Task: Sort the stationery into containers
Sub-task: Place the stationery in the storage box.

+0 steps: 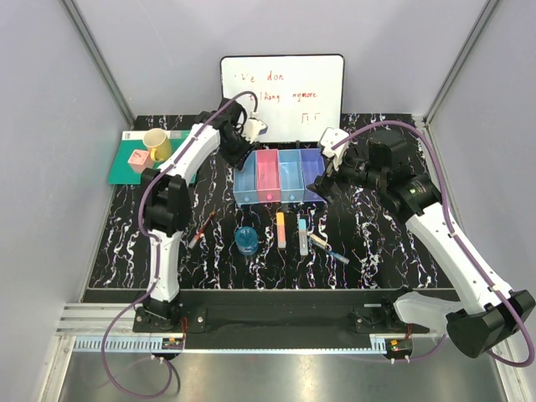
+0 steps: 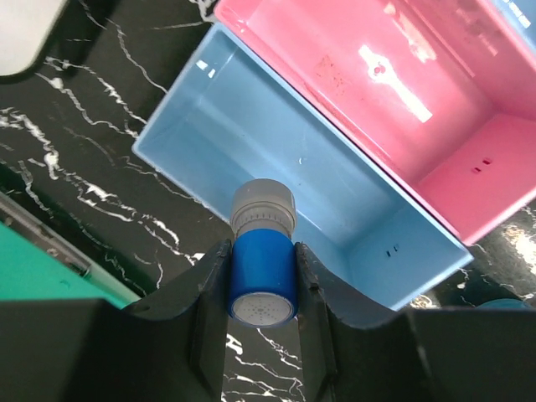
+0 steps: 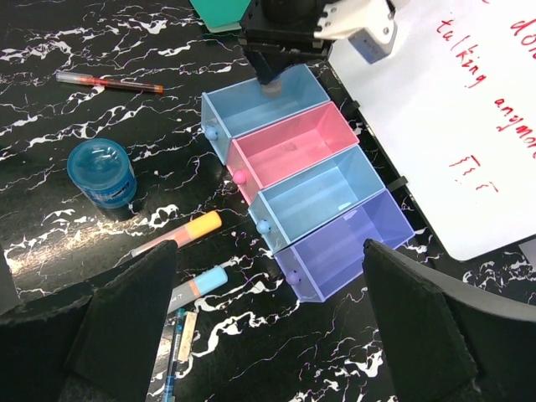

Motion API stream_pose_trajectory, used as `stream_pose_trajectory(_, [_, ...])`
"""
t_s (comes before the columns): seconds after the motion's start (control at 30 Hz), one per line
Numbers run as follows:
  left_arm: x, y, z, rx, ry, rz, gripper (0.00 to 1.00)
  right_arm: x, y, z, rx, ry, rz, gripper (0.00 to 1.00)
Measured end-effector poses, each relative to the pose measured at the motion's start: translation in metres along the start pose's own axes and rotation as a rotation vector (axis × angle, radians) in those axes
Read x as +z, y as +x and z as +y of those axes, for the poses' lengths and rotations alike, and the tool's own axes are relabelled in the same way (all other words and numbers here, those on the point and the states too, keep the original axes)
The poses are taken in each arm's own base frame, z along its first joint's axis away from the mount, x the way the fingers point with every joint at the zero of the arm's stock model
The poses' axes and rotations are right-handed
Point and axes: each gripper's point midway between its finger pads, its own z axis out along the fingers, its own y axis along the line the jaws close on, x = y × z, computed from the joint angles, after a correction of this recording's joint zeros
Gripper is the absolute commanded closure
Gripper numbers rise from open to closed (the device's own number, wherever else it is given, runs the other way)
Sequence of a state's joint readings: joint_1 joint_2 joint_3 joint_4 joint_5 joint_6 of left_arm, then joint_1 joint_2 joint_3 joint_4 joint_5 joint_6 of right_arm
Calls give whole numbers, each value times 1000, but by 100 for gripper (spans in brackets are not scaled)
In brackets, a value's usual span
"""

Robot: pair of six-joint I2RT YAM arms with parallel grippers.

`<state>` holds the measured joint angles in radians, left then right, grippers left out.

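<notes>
Blue stubby marker (image 2: 263, 213) clamped in left gripper (image 2: 261, 255) over end blue bin (image 2: 251, 142) | right gripper (image 3: 268, 311) spread, empty | risk: release near rim may bounce marker onto worktop (image 2: 84, 167)

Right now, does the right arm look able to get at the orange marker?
Probably yes: the right tool is open and empty, and the orange marker lies uncovered in front of the bins, nothing resting on it.
</notes>
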<state>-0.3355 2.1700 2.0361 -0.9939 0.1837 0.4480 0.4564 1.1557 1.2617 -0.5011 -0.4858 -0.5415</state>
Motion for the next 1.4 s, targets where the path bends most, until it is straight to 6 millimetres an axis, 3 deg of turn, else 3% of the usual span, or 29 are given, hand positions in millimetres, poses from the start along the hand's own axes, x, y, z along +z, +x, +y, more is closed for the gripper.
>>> stream_pose_trajectory(0.17, [21, 4, -5, 23, 24, 36, 100, 0, 0, 0, -1, 0, 0, 0])
stream_pose_trajectory(0.5, [51, -12, -14, 80, 29, 35, 100, 0, 3, 0, 1, 2, 9, 0])
stream_pose_trajectory(0.8, [65, -6, 2, 112, -35, 69, 100, 0, 4, 1, 3, 0, 12, 0])
stream_pose_trajectory(0.9, [68, -6, 7, 124, -58, 69, 88, 1, 5, 1, 3, 0, 14, 0])
stream_pose_trajectory(1.0, [67, -7, 13, 130, -79, 70, 84, 1, 6, 1, 6, -2, 17, 0])
stream_pose_trajectory(1.07, [67, -7, 15, 133, -89, 68, 73, 1, 7, 2, 6, -3, 18, 0])
stream_pose_trajectory(1.2, [67, -7, 18, 140, -98, 69, 70, 1, 7, 2, 8, -4, 20, 0])
stream_pose_trajectory(1.27, [67, -7, 18, 141, -100, 70, 57, 1, 8, 2, 9, -5, 22, 0])
stream_pose_trajectory(1.4, [67, -8, 19, 145, -104, 69, 48, 1, 8, 2, 9, -5, 22, 0])
